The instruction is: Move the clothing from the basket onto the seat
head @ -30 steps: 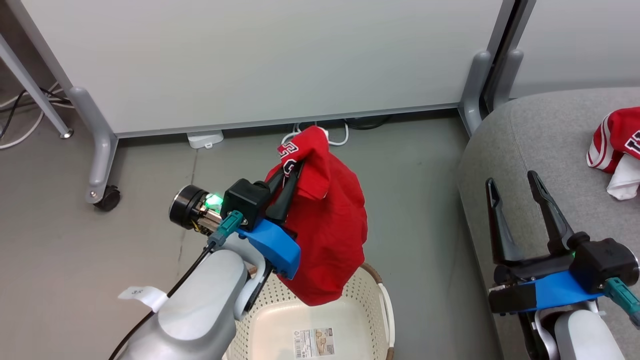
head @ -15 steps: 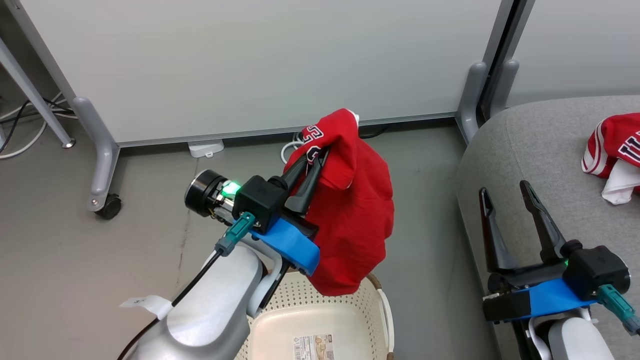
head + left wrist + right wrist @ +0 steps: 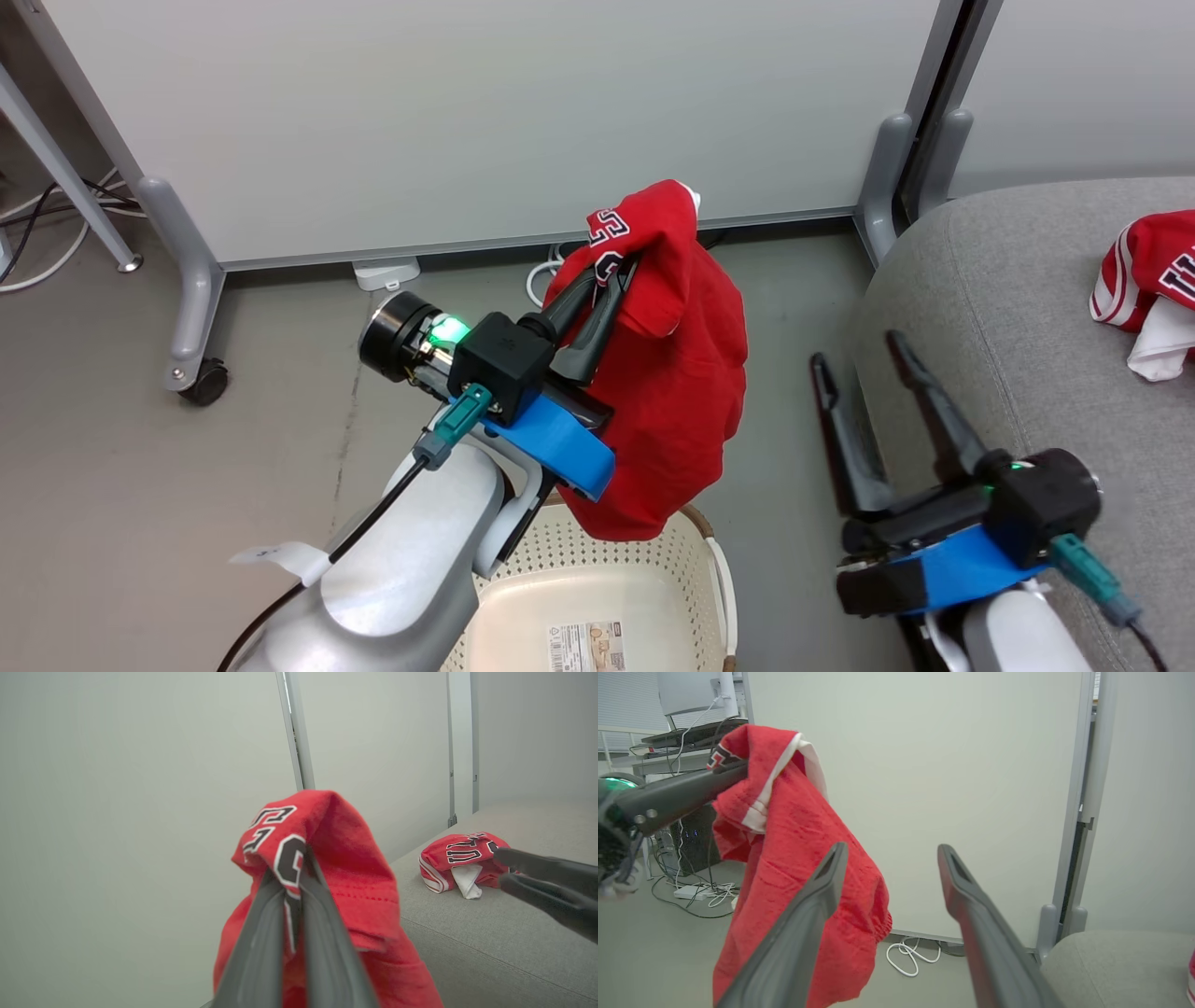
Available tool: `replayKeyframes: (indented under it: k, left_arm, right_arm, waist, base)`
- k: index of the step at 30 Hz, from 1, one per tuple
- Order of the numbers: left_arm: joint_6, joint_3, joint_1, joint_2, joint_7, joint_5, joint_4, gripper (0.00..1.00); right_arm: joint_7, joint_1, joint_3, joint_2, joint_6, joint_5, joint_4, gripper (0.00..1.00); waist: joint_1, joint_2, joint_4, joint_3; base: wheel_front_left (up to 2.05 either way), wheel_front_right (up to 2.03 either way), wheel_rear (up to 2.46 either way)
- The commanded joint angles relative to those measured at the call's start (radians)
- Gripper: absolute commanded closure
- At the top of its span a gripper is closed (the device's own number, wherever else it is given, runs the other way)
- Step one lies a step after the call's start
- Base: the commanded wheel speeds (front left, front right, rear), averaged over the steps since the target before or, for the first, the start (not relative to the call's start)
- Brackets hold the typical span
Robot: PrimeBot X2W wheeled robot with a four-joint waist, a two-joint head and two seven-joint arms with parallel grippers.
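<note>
Left gripper [image 3: 611,280]: pinched tight on a red garment [image 3: 672,392], right by its black-and-white letters.
Red garment: hangs in the air from the left gripper, with its low end over the back rim of the basket [image 3: 724,588].
Right gripper [image 3: 857,350]: fingers spread wide, above the floor [image 3: 280,373], just beside the seat [image 3: 1018,308].
Basket: cream with little holes, under the left arm, a paper label [image 3: 585,644] on its bottom.
Seat: grey and soft, on the right.
Other red garment [image 3: 1144,271]: crumpled on the seat, well apart from both grippers.

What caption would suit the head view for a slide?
Left gripper holds a red lettered garment above the cream perforated basket; open right gripper beside grey fabric seat.
</note>
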Motion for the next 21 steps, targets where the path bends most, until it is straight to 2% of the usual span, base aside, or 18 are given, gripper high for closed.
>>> replayKeyframes:
  k: [1,8,21]
  left_arm:
    - [-0.003,0.0,-0.022,-0.002,-0.005,0.002,0.002,1.0]
    - [-0.004,-0.014,-0.043,-0.012,-0.005,0.01,0.001,1.0]
    - [-0.006,-0.052,-0.062,-0.042,-0.005,0.019,-0.016,1.0]
  right_arm:
    - [0.0,-0.018,0.035,0.002,0.0,0.007,-0.01,0.0]
    - [0.0,-0.083,0.148,0.002,0.0,-0.005,0.012,0.0]
    - [0.0,-0.235,0.185,0.002,0.0,-0.05,0.22,0.0]
  waist:
    - [0.0,-0.0001,-0.001,0.003]
    - [0.0,-0.0001,0.005,0.019]
    - [0.0,-0.0001,0.035,0.046]
  base:
    - [0.0,0.0,0.0]
    - [0.0,0.0,0.0]
    - [0.0,0.0,0.0]
